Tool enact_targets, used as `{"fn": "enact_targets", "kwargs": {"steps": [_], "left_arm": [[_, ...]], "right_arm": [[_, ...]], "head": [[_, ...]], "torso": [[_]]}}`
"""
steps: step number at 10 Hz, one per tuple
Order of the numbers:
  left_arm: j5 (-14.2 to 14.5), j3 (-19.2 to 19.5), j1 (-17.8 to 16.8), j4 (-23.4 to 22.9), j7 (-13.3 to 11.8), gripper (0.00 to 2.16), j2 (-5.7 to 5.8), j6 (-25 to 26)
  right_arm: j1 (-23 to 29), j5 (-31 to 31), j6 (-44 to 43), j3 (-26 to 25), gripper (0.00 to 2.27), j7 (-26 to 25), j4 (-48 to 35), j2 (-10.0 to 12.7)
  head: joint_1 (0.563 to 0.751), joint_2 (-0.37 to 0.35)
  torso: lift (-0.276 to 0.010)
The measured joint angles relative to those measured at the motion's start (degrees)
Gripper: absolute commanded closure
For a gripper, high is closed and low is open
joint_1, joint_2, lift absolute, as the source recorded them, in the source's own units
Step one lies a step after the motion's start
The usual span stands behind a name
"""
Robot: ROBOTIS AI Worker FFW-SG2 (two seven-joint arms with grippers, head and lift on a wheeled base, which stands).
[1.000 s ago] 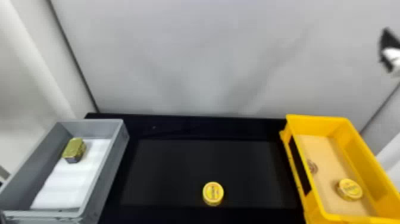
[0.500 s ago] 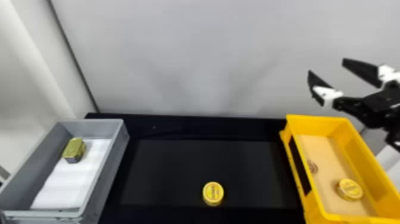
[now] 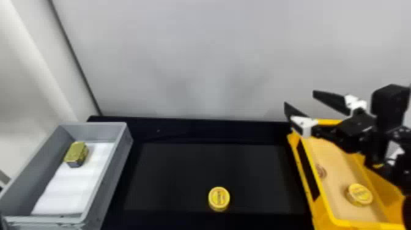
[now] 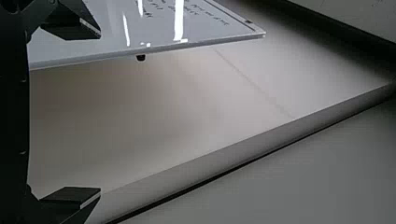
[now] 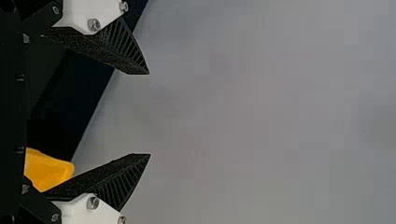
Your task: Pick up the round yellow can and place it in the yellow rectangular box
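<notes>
Left of the yellow rectangular box (image 3: 324, 212), the round yellow can (image 3: 219, 198) is awaiting pickup and placing; right gripper (image 3: 299, 97) and left gripper (image 4: 100, 112) are holding empty fingers apart.

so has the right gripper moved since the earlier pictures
Yes, leftward and lower in the head view: the right gripper now covers part of the yellow rectangular box's far rim, uncovered before.
</notes>
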Motion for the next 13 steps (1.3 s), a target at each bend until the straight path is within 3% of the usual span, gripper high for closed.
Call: {"fn": "enact_targets", "kwargs": {"steps": [6, 13], "left_arm": [[0.00, -0.05, -0.05, 0.23, 0.00, 0.10, 0.00, 0.10], [0.00, 0.04, -0.26, 0.43, -0.11, 0.10, 0.00, 0.17]], "right_arm": [[2.95, -0.09, 11.77, 7.63, 0.24, -1.14, 0.05, 1.41], [3.22, -1.14, 23.51, 14.93, 0.24, -6.36, 1.28, 2.45]], "head": [[0.694, 0.014], [0.694, 0.014]], "torso": [[-0.060], [-0.060]]}}
